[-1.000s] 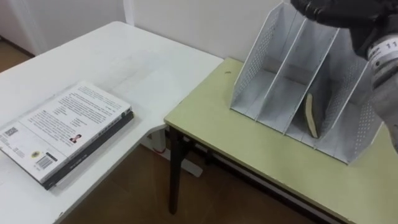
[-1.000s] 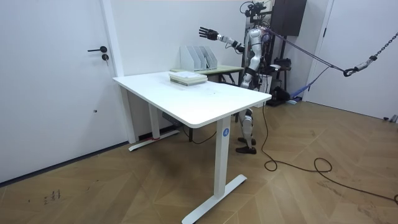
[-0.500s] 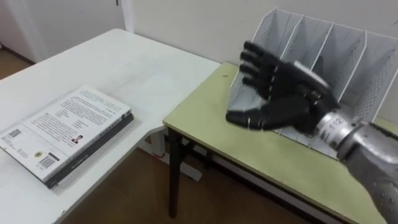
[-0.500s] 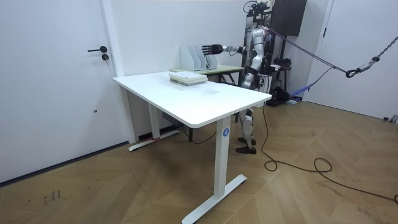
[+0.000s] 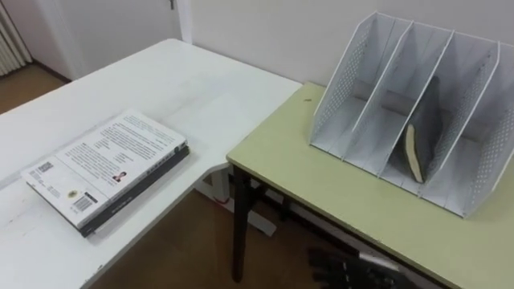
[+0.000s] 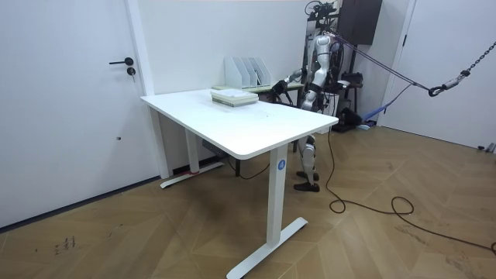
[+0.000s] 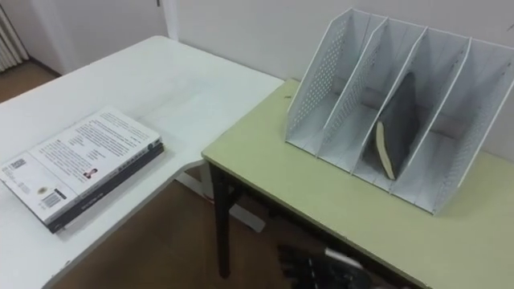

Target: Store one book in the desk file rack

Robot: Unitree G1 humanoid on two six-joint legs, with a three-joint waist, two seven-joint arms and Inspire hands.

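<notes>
The book [image 5: 418, 148] leans in the third slot of the rack [image 5: 339, 80]. The right hand [image 5: 341, 266], open, hangs below the bench [image 5: 345, 193] edge. Lifted carelessly, it may bump the bench and tip the book.

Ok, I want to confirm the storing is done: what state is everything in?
White perforated metal file rack: upright on the green desk, one slot filled.
Dark book: on edge, tilted, in the rack's third slot from the left.
Stack of two books, white cover on top: closed, flat on the white table.
Right hand: open, empty, low before the desk.
White door: closed.
</notes>
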